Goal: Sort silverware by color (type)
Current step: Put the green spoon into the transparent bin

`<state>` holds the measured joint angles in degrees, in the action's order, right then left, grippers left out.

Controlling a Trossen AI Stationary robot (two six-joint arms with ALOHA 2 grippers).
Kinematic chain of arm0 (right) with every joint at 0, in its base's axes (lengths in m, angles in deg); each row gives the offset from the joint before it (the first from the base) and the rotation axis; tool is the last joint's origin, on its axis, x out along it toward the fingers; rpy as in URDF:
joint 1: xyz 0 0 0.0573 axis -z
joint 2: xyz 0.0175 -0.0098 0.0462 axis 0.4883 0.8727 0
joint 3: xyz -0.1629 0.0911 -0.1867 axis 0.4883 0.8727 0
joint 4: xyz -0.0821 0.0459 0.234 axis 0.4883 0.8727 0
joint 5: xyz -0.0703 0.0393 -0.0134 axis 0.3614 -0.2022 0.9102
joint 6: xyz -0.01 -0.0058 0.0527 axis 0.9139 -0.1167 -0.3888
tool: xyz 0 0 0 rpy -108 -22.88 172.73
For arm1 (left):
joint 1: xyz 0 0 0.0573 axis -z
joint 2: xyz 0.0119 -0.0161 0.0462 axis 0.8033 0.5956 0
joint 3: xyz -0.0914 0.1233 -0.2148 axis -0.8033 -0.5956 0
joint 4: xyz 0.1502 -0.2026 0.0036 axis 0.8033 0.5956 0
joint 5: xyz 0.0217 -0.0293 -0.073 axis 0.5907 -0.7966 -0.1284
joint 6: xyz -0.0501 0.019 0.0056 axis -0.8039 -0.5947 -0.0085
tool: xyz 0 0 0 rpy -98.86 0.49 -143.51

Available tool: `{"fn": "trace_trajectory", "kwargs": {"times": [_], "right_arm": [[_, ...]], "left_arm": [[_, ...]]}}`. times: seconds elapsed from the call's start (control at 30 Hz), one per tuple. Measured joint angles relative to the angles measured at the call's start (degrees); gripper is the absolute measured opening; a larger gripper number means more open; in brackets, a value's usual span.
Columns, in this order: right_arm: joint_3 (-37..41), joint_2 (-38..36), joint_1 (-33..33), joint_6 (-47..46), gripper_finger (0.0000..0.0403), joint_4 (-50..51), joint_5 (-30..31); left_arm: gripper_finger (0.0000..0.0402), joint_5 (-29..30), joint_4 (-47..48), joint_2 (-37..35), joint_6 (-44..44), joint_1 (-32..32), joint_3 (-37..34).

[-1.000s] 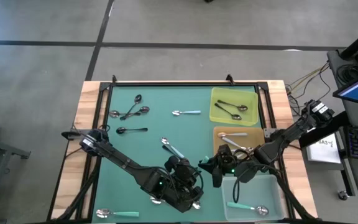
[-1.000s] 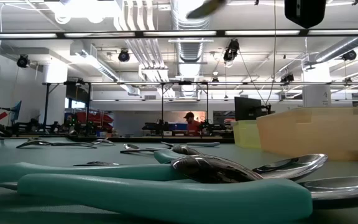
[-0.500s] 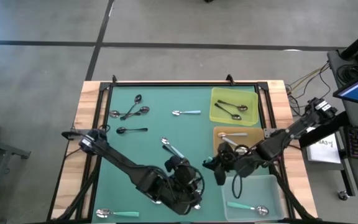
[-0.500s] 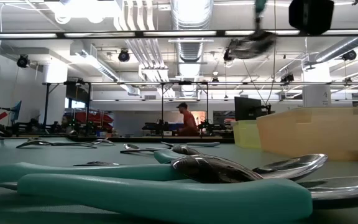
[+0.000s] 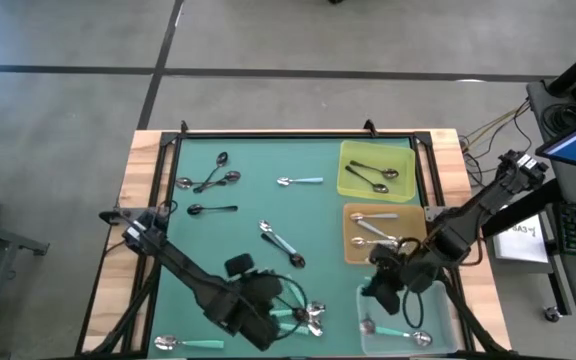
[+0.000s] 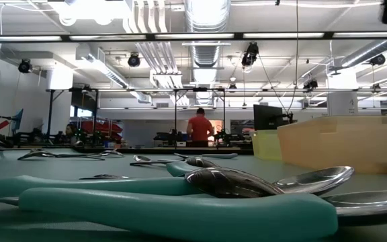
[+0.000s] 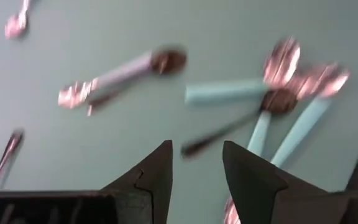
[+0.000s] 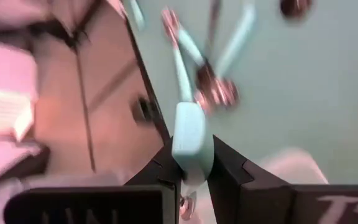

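A green mat covers the table point(image 5: 146, 180), framed by a black rail with bare wood at the edges; its middle is largely open. The left end effector point(image 5: 258, 312) hangs released over a pile of teal spoons point(image 5: 303, 318) near the front edge — smooth plastic handles, shiny bowls. The right end effector point(image 5: 383, 290) is clenched on a teal spoon point(image 8: 190, 140), above the clear tray point(image 5: 438, 300). Black spoons point(image 5: 211, 178) lie far back left — others in the yellow tray point(image 5: 353, 150).
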<state>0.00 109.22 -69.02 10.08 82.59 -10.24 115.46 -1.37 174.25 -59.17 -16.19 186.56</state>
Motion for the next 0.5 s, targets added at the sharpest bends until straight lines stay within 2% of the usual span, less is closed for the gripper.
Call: {"fn": "trace_trajectory", "kwargs": {"times": [0.17, 0.4, 0.5], "right_arm": [[0.00, 0.04, -2.56, -4.51, 0.0040, 8.88, -4.96], [0.00, -0.43, -3.23, -4.32, 0.0040, 15.09, -11.38], [0.00, -0.17, -3.21, -4.33, 0.0039, 21.42, -13.40]], "left_arm": [[0.0122, -7.27, 0.13, 0.00, -3.85, 3.89, -3.38], [0.0122, -14.79, -3.80, 0.04, -11.76, 9.51, -8.96], [0.0122, -19.52, -7.02, 0.11, -15.04, 12.01, -12.09]]}}
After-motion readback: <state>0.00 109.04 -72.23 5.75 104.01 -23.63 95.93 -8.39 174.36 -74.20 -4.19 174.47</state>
